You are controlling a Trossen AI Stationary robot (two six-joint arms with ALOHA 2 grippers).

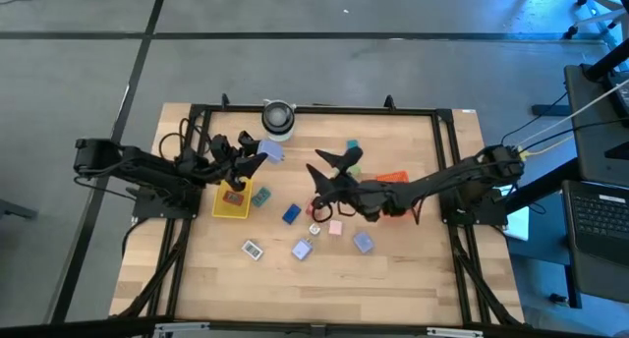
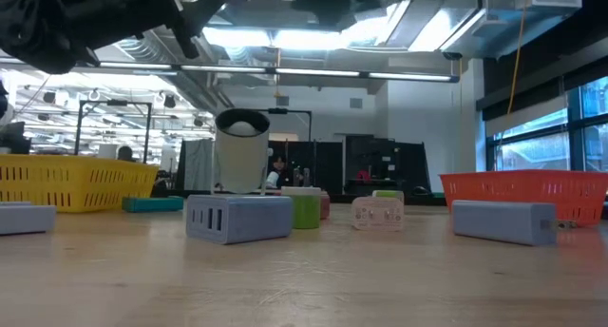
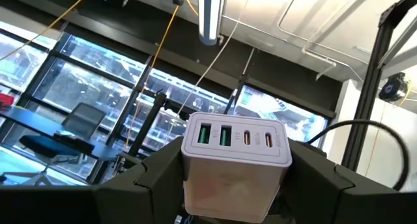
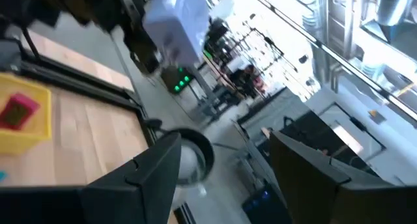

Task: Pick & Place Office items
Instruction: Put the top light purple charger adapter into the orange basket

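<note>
My left gripper (image 1: 257, 159) is raised over the far side of the yellow tray (image 1: 233, 202) and is shut on a lavender block (image 1: 271, 151) with a row of ports on its end face. A pink-red piece (image 1: 234, 197) lies in that tray. My right gripper (image 1: 325, 181) hovers open over the table's middle, touching nothing. Loose on the wood lie a teal piece (image 1: 260, 195), a blue one (image 1: 291, 214), a white one (image 1: 254, 249), two lavender blocks (image 1: 302, 249) (image 1: 363, 242), a pink one (image 1: 335, 227) and a green-teal pair (image 1: 351, 153). My left gripper pinches the lavender block between its two fingers (image 3: 153, 175) by the side walls of its rear half (image 3: 228, 188). The fingers come from the table's left, slanting upward. The block is lifted clear of the table, and its port face (image 3: 236, 136) is turned back toward my left wrist camera.
The round grey-white cylinder (image 1: 278, 118) stands at the far edge, between the two grippers. The orange-red tray (image 1: 394, 180) lies partly under my right arm. A dark frame (image 1: 314, 109) runs round the tabletop. Bare wood shows along the near edge (image 1: 324, 294).
</note>
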